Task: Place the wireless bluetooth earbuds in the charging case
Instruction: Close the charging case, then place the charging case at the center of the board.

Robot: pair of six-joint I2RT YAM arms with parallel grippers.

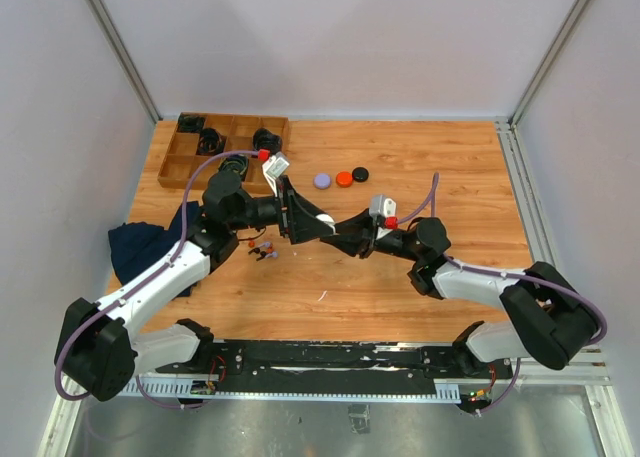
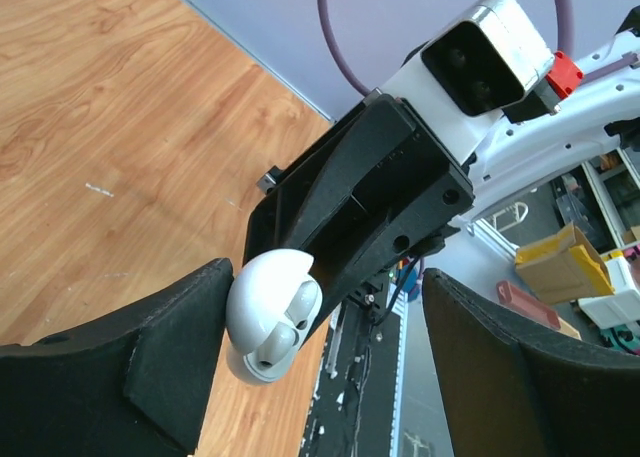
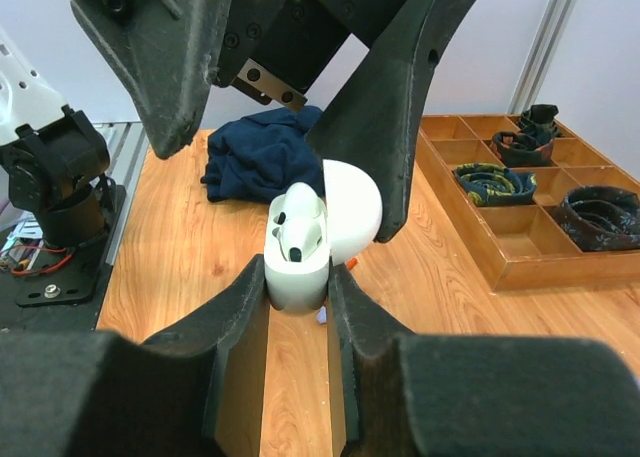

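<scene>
Progress: one white bud point(image 3: 297, 235) sits in the case point(image 3: 296, 269); lid point(image 3: 352, 199) is up; whether a second socket is filled cannot be told; small orange and purple buds point(image 1: 263, 249) lie loose on the worktop point(image 1: 419, 320) toward its left edge; probably left to do: press the bud home, shut the lid
Case place: in the air over the worktop's middle, between the two arms
Right claw point(image 3: 298, 293): closed on the case's lower body
Left claw point(image 2: 325, 302): open; jaws straddle the case mouth; one finger point(image 3: 395, 127) against or just beside the lid
Pointing: case mouth faces the left claw; long axis runs along the right claw's fingers; the bud's stem follows it, head outward
</scene>
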